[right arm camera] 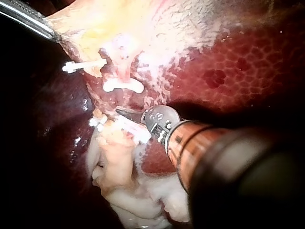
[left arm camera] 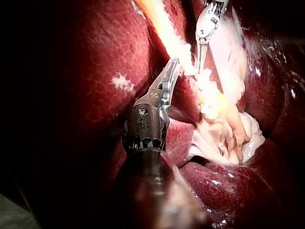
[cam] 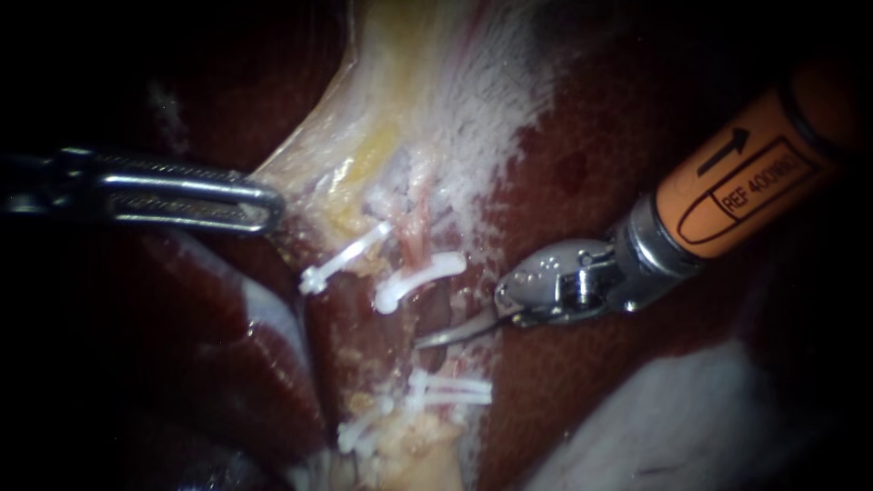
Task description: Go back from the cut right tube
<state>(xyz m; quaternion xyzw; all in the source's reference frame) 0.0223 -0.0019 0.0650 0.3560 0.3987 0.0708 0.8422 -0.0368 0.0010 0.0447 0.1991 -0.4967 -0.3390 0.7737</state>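
Ribbed steel left instrument (cam: pixel 266 206) at frame left, jaws pinching pale yellowish tissue (cam: pixel 364 136), orange-shafted right instrument (cam: pixel 432 340) centre right, slim curved jaws pressed together, empty, just below cut right tube (cam: pixel 416 239), pink stump at frame centre above white clip (cam: pixel 418 277), glossy mottled liver (cam: pixel 582 182)

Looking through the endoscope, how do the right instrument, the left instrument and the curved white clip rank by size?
1. right instrument, biggest, though perhaps nearer the camera
2. left instrument
3. curved white clip, clearly smallest

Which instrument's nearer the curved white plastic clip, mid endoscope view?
Right. Right instrument tip sits just below-right of the curved white plastic clip; left instrument is farther, up-left, at the pale tissue edge.
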